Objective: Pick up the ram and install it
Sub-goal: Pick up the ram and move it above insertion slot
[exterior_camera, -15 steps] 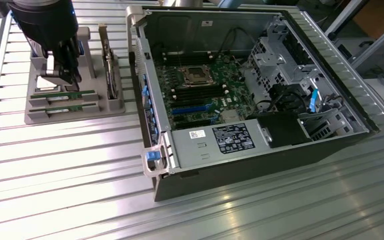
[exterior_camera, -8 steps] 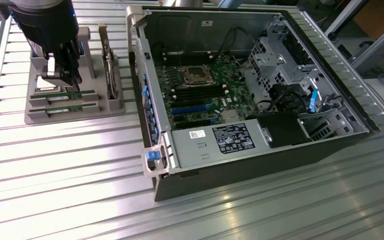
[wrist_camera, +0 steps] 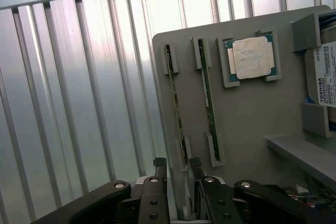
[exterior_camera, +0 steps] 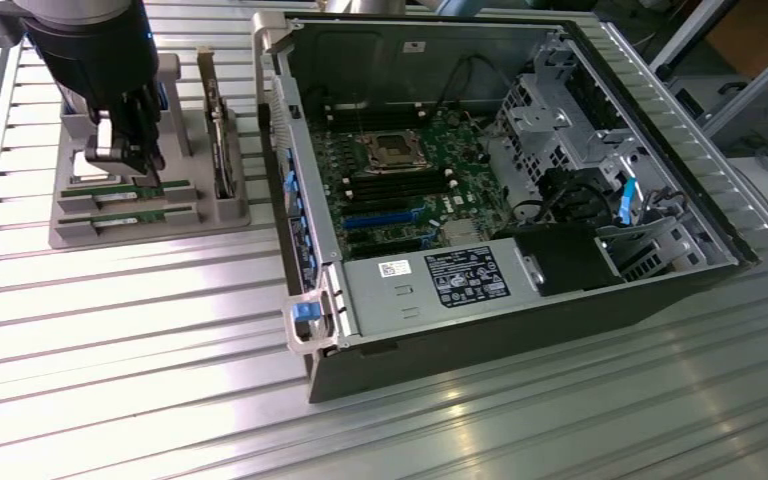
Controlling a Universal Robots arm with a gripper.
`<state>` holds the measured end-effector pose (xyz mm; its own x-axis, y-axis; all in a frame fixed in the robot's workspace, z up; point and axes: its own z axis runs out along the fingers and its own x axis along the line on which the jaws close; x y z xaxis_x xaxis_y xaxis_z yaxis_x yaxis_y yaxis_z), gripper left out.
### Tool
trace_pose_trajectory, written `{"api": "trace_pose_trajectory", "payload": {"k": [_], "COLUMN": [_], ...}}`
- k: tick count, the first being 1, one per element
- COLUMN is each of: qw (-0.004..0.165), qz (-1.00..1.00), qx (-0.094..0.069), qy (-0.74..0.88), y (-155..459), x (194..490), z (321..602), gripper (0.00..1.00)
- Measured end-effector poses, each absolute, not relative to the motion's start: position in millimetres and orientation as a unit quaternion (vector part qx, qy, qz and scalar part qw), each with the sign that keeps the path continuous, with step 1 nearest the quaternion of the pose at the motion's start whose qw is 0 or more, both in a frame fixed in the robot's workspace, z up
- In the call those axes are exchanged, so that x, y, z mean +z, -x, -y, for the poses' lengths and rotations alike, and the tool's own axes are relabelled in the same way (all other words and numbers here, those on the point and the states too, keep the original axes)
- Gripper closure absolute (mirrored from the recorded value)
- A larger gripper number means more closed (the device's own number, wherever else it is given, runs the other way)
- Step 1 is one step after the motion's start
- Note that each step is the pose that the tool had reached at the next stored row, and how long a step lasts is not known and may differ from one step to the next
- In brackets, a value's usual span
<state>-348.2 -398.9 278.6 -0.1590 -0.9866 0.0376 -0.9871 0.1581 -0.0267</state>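
Observation:
Two ram sticks stand on edge in the slots of a grey holder tray [wrist_camera: 247,124]. In the wrist view they are thin green strips, one [wrist_camera: 176,103] beside the other [wrist_camera: 208,108]. In the exterior view they lie at the tray's near side [exterior_camera: 124,190] [exterior_camera: 117,213]. My gripper [wrist_camera: 177,167] hangs just above the tray, its open jaws to either side of the end of the first stick, holding nothing. The exterior view has the gripper [exterior_camera: 131,165] low over the tray at that view's left.
A square silver processor [wrist_camera: 252,57] and a Toshiba hard drive [wrist_camera: 325,74] share the tray. The open computer case [exterior_camera: 491,190] lies to the exterior view's right, with its motherboard's black memory slots [exterior_camera: 391,187] beside the processor socket [exterior_camera: 391,150]. Ribbed aluminium table [exterior_camera: 131,330] surrounds everything.

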Motion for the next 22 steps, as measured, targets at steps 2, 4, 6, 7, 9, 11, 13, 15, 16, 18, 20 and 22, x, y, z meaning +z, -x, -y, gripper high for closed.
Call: {"api": "trace_pose_trajectory", "payload": {"k": [2, 4, 6, 7, 9, 11, 13, 15, 16, 18, 20, 22], "qw": [0.006, 0.006, 0.006, 0.006, 0.006, 0.006, 0.006, 0.006, 0.006, 0.006, 0.006, 0.006], "qz": [0.761, 0.761, 0.761, 0.761, 0.761, 0.761, 0.761, 0.761, 0.761, 0.761, 0.761, 0.761], "qx": [0.022, 0.022, 0.022, 0.022, 0.022, 0.022, 0.022, 0.022, 0.022, 0.022, 0.022, 0.022], "qy": [-0.648, -0.648, -0.648, -0.648, -0.648, -0.648, -0.648, -0.648, -0.648, -0.648, -0.648, -0.648], "y": [348.2, 348.2, 348.2, 348.2, 348.2, 348.2, 348.2, 348.2, 348.2, 348.2, 348.2, 348.2], "x": [277.0, 276.1, 274.8, 274.3, 272.9, 272.1, 271.0, 269.4, 269.1, 268.0, 266.3, 265.0], "z": [398.9, 398.9, 398.9, 398.9, 399.0, 399.0, 399.0, 398.9, 398.9, 399.0, 398.9, 398.9], "gripper": [0.7, 0.7, 0.7, 0.7, 0.7, 0.7, 0.7, 0.7, 0.7, 0.7, 0.7, 0.7]}}
